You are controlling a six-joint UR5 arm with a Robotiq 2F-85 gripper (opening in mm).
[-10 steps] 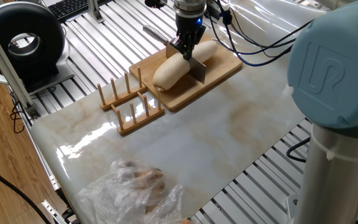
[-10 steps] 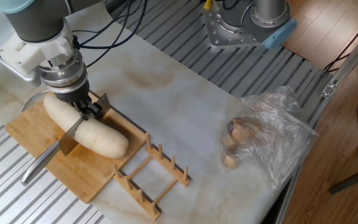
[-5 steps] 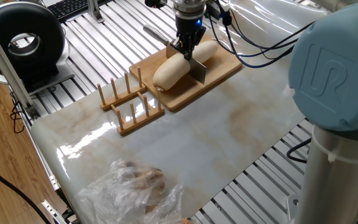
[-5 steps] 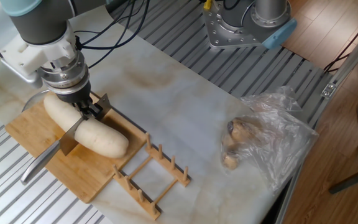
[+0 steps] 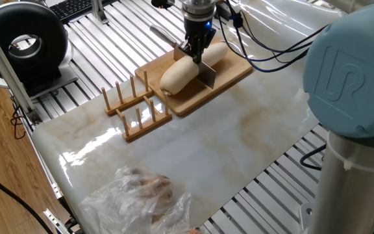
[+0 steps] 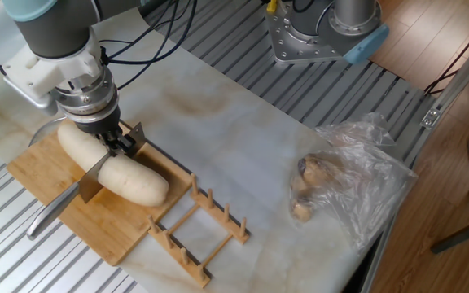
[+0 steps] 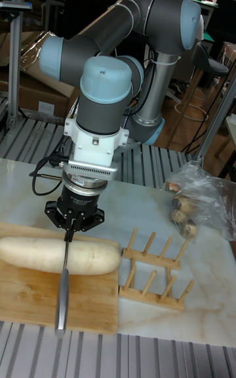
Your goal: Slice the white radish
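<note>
The cutting step is under way: the claw (image 6: 114,140) is pinching the spine of a broad grey steel knife (image 6: 96,172) and holding the blade crosswise through the long, thick, cream-white radish (image 5: 188,65), roughly at mid-length. In the other fixed view the blade is showing on the near side of the root with its lower edge reaching the board, so the cut is probably through or nearly so; whether the two halves are fully parted cannot be told.

The radish is lying lengthwise on the pale bamboo cutting board (image 6: 41,169), which is sitting at the upper middle of one fixed view and at the lower left of the tall fixed view. The knife's rounded metal handle (image 7: 61,302) is sticking out past the board's edge.

As a judgement, the next move is calling for lifting the blade straight up clear of the root, shifting along its length, and pressing down again; the smooth round root may roll or cling to the blade as it rises.

The marbled white bench (image 5: 193,149) is looking glossy and slick. Just beside the board is standing a slatted wooden peg rack (image 5: 137,107), and well apart is lying a crinkled clear plastic bag with brownish lumps (image 6: 344,181).
</note>
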